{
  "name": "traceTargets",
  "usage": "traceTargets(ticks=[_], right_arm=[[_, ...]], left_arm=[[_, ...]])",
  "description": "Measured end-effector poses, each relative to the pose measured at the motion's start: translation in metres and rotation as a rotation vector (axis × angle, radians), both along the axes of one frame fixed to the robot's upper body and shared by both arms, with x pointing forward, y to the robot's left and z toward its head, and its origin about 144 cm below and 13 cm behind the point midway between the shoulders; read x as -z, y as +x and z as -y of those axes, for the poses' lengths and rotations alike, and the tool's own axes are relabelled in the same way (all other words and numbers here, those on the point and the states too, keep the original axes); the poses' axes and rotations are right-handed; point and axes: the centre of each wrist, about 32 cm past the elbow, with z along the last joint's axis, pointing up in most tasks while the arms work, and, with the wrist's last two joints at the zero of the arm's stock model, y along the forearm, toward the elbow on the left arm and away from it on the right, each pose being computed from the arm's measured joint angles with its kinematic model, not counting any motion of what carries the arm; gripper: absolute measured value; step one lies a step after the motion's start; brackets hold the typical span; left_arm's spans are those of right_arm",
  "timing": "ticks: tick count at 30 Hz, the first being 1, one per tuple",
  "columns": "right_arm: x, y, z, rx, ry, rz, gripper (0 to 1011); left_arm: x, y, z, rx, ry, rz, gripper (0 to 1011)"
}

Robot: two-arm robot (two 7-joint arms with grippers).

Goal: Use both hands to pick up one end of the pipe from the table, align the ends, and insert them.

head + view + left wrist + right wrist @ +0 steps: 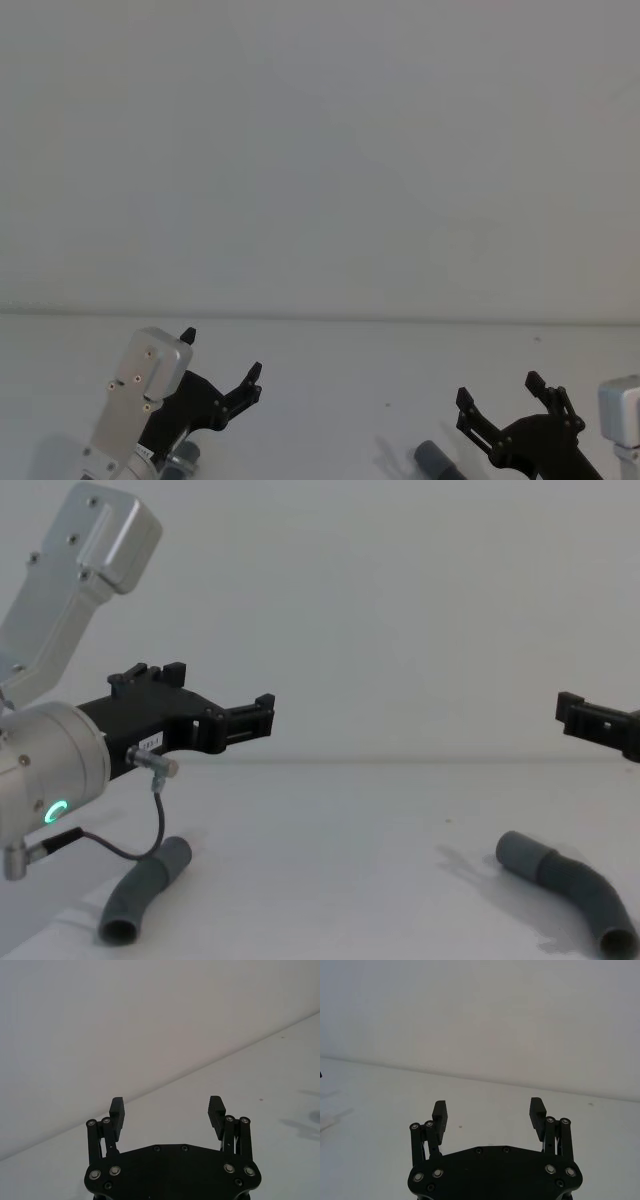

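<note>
Two bent dark-grey pipe pieces lie apart on the white table (pixel 330 880). One pipe piece (pixel 145 890) rests at the left, below my left gripper (pixel 215 695); its grey collar (pixel 185 460) peeks out under that arm. The other pipe piece (pixel 570 890) lies at the right, and its collar end (pixel 435 462) shows just left of my right gripper (pixel 498 389). Both grippers hover above the table, open and empty. The left gripper (pixel 166 1110) and the right gripper (pixel 488 1110) have only bare table between their fingers.
A plain white wall (pixel 320 150) rises behind the table's far edge. Between the two pipe pieces lies a wide stretch of bare table (pixel 330 910). A thin black cable (pixel 150 830) hangs from my left wrist near the left piece.
</note>
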Motion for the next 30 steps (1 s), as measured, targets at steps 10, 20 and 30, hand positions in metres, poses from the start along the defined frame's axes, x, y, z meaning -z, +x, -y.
traceTargets(ticks=[10,20,30], right_arm=[[0.0,0.0,0.0,0.0,0.0,0.0,1000],[0.0,0.0,0.0,0.0,0.0,0.0,1001],[0.0,0.0,0.0,0.0,0.0,0.0,1001]], left_arm=[[0.0,0.0,0.0,0.0,0.0,0.0,1001],[0.0001,0.0,0.0,0.0,0.0,0.0,1001],[-0.0036,-0.0054,-0.0001,-0.013,0.002,-0.045,1001]])
